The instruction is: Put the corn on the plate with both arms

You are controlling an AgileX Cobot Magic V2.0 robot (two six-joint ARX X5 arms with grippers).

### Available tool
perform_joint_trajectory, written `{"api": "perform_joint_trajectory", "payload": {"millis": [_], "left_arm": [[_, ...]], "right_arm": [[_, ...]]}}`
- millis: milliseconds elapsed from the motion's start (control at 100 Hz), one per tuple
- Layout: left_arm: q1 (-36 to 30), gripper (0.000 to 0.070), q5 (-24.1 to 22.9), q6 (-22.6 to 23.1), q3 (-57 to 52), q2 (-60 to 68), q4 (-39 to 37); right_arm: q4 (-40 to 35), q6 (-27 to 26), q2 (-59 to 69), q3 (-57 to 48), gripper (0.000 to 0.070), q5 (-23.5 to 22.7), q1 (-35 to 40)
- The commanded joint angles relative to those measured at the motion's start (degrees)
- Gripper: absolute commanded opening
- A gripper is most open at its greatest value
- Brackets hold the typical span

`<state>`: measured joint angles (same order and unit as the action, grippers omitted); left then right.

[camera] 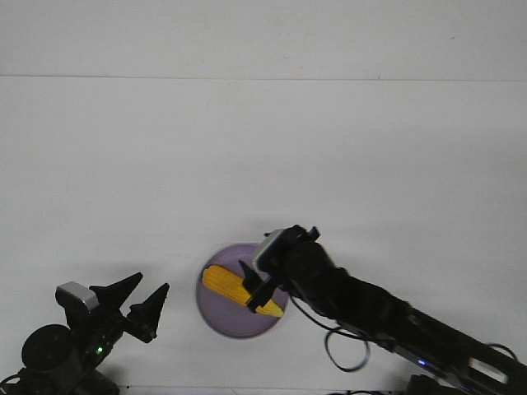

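The yellow-orange corn point(226, 283) lies in the lavender plate point(216, 321) near the table's front middle, its paler tip pointing right. My right gripper point(252, 285) reaches in from the right and hovers open, high above the right half of the cob. The jaws look spread wider than the cob. My left gripper point(150, 286) is open and empty at the front left, well apart from the plate.
The white table point(263, 164) runs back to a pale wall. The right arm and its looped cable point(346, 350) cross the front right corner. The left arm's base point(49, 354) sits at the front left corner.
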<state>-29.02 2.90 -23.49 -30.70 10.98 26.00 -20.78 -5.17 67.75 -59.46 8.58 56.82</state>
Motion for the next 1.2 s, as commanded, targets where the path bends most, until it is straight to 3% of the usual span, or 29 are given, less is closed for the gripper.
{"api": "perform_joint_trajectory", "payload": {"millis": [0, 170, 350, 410, 450, 480, 490, 510, 1190], "left_arm": [[-0.3, 0.0463, -0.2, 0.1, -0.7, 0.2, -1.2], [-0.3, 0.0463, -0.2, 0.3, -0.7, 0.2, -1.7], [-0.3, 0.0444, -0.5, 0.9, -0.7, 0.2, -1.9], [-0.3, 0.0315, -1.0, 1.0, -0.7, 0.2, -1.8], [-0.3, 0.0141, -1.6, 1.0, -0.7, 0.2, -1.7], [-0.2, 0.0000, -1.7, 1.0, -0.7, 0.2, -1.6], [-0.2, 0.0000, -1.9, 1.0, -0.7, 0.2, -1.5], [-0.2, 0.0019, -2.0, 1.0, -0.7, 0.2, -1.6], [-0.3, 0.0015, -2.5, 1.4, -0.7, 0.2, -2.1]], "right_arm": [[-2.2, 3.2, -6.4, -0.7, 0.0482, 4.9, 0.5], [-12.2, 3.6, -21.1, 0.1, 0.0482, 14.5, 0.4], [-19.7, 3.0, -31.6, 4.4, 0.0482, 15.3, 0.4], [-20.2, 3.0, -33.8, 6.0, 0.0449, 15.5, 0.4], [-20.3, 2.8, -35.1, 7.1, 0.0318, 15.5, 0.4], [-20.5, 2.1, -35.9, 7.8, 0.0162, 15.5, 0.4], [-20.5, 1.9, -36.2, 8.0, 0.0134, 15.5, 0.4], [-20.5, 1.7, -36.5, 8.3, 0.0000, 15.5, 0.4], [-20.7, 1.1, -37.0, 8.9, 0.0015, 15.4, 0.4]]}}
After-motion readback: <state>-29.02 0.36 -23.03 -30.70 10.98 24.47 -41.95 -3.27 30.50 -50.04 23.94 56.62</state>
